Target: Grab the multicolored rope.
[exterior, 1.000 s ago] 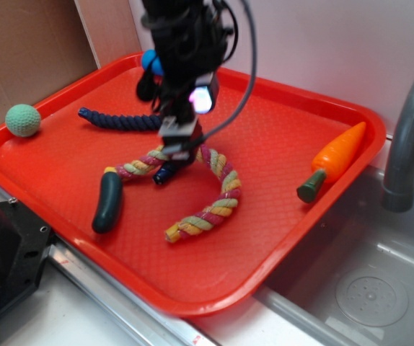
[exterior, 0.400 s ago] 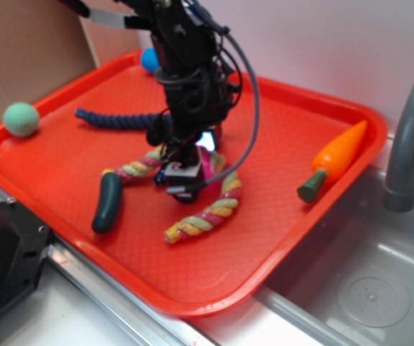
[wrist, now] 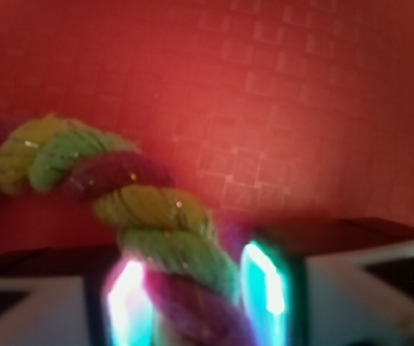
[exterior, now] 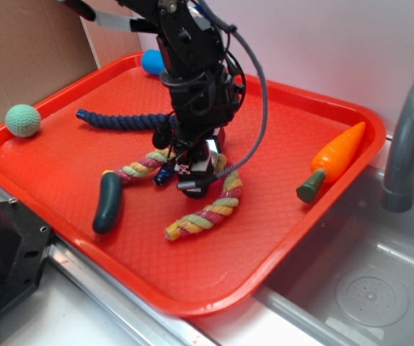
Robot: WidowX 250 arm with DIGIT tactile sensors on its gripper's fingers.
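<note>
The multicolored rope (exterior: 214, 209) lies curved on the red tray (exterior: 279, 238), twisted from pink, yellow, green and cream strands. My gripper (exterior: 192, 180) is down at the tray, over the top of the rope's bend. In the wrist view the rope (wrist: 156, 209) runs between the two lit fingers (wrist: 265, 281) and fills the gap between them; my gripper (wrist: 196, 295) is closed on it. The part of the rope under the arm is hidden in the exterior view.
A navy-blue rope (exterior: 120, 120) lies just behind the gripper. A dark green cucumber (exterior: 108, 202) lies to the left, a carrot (exterior: 335, 158) at the right rim, a green ball (exterior: 23, 120) far left and a blue ball (exterior: 151, 62) at the back. A sink (exterior: 366, 288) and faucet (exterior: 409, 137) are to the right.
My gripper came down from above the rope to the tray and now sits around the rope's bend. The rope and the other objects have not moved.
</note>
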